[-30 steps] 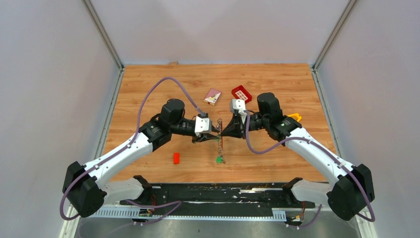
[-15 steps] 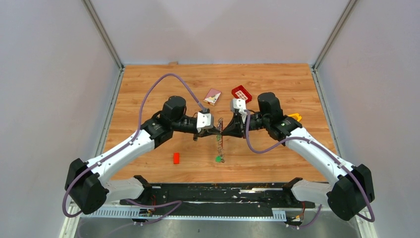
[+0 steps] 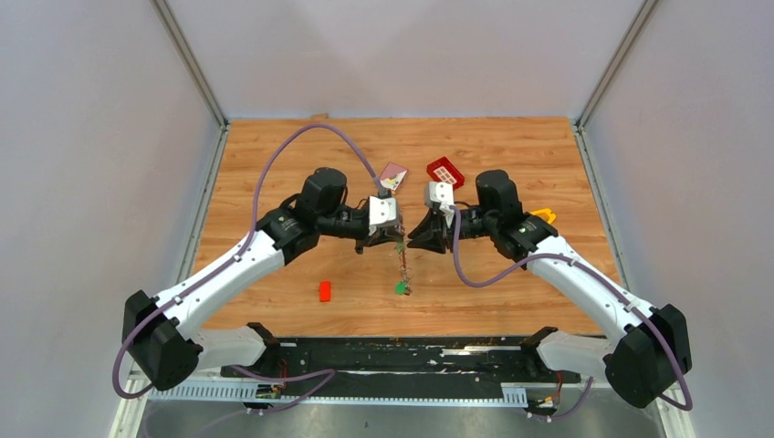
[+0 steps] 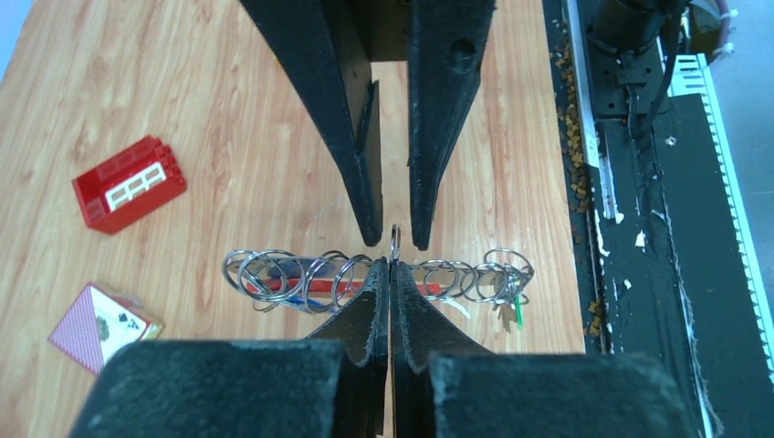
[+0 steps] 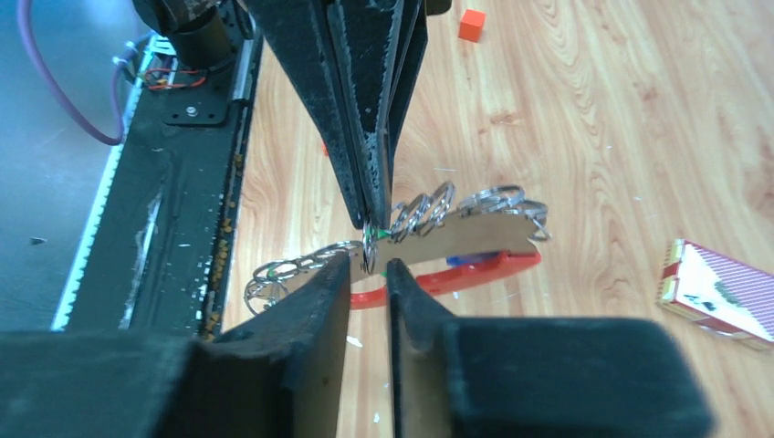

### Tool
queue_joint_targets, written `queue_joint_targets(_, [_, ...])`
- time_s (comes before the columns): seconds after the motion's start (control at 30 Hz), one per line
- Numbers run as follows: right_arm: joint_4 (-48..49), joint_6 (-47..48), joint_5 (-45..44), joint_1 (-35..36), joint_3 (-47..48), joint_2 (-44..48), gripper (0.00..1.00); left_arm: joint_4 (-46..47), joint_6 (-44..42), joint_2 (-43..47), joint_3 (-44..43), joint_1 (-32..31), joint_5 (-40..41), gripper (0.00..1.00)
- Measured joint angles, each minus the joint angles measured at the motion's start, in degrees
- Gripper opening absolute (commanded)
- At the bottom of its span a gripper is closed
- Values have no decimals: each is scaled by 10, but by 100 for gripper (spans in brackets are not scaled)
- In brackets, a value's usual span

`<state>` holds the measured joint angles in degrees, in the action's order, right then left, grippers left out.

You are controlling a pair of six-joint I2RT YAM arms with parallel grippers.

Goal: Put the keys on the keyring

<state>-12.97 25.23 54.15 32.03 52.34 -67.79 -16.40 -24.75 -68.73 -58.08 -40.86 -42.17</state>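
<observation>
We see the left gripper [image 4: 391, 266] with its fingers pressed tight together, clamped on one ring [image 4: 394, 241] of the keyring [image 4: 274, 272] at the centre of the left wrist view. The right gripper [image 5: 370, 270] meets it tip to tip from the opposite side. Its fingers stand slightly apart, and the same ring sits in the gap between them; we cannot tell whether they touch it.

In the top view the two grippers meet at the middle of the table [image 3: 274, 155]. The keyring runs down the frame from them, with a green key [image 3: 400, 288] at its lower end. In the left wrist view the chain of rings stretches across the frame on both sides of the fingers: the red arc [image 4: 315, 288] and a blue key [image 4: 290, 274] lie left of centre, the green key at the right end.

A red block [image 3: 324, 291] lies on the table at the lower left of the grippers, well apart from the keyring. A red tray [image 3: 444, 172] and a card [image 3: 392, 176] lie just above them in the frame.
</observation>
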Motion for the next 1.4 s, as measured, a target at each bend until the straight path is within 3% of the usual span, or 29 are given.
queue_joint_targets(0.13, [0,12,-8,0,0,4,40,-69,-5,-15,-48,0,31,0])
queue_joint_targets(0.4, [0,14,-9,0,0,4,42,-176,-26,-30,-100,-20,83,0])
queue_joint_targets(0.63, [7,3,8,2,0,4,39,-196,-20,-30,-103,-44,93,0])
queue_joint_targets(1.1, [18,-12,60,10,0,-13,27,-183,7,-30,-103,-49,97,0])
queue_joint_targets(1.33, [19,-13,57,14,0,-23,2,-178,13,-30,-103,-49,95,0])
queue_joint_targets(1.4, [20,-14,54,15,0,-23,0,-178,13,-30,-103,-50,94,0])
